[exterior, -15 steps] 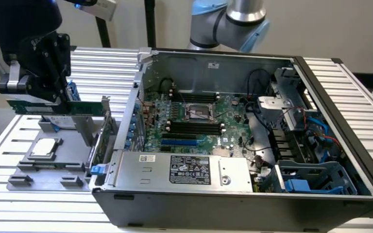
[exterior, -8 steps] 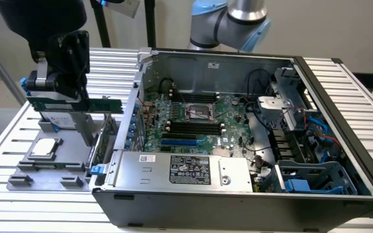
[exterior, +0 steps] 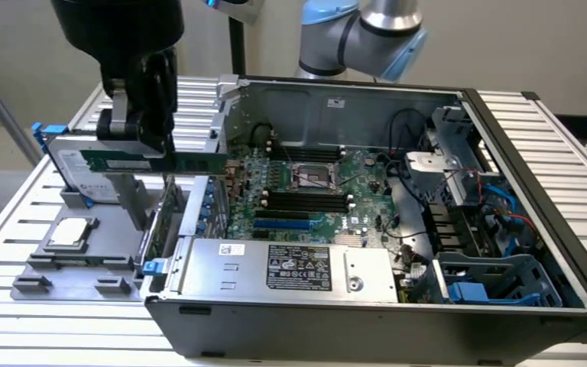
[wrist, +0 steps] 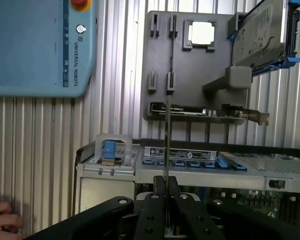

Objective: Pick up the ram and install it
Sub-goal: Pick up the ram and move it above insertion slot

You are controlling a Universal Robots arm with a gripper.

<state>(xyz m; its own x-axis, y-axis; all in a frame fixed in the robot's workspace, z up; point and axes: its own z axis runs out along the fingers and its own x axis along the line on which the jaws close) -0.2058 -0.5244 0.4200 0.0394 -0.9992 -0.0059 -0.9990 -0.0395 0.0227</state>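
Exterior view: pinched in the black two-fingered claw (exterior: 154,147), the long, thin dark-green circuit-board ram (exterior: 196,162) — in the air at the exterior view's left, above the flat grey plastic parts tray (exterior: 115,229) and just beside the left wall of the open black metal computer case (exterior: 375,329). Held level, long axis running left to right: one end in front of the upright silver boxy hard drive (exterior: 69,164), the other toward the case wall. Set on edge, broad green face to the camera, grip at the top edge about mid-length. Well apart from the long black plastic memory slots (exterior: 304,200) on the green motherboard (exterior: 370,172) inside the case. On the tray, a square silver processor chip (exterior: 72,232).

Wrist view: ram (wrist: 167,130) seen edge-on as a thin line straight out from the claw (wrist: 166,192). Claw nearly pressed together — fingers flat against both faces, gap no wider than the board. Beyond, a light-blue teach pendant (wrist: 35,50) over the slatted metal table (wrist: 120,100); on the slats, a person's hand (wrist: 2,217).
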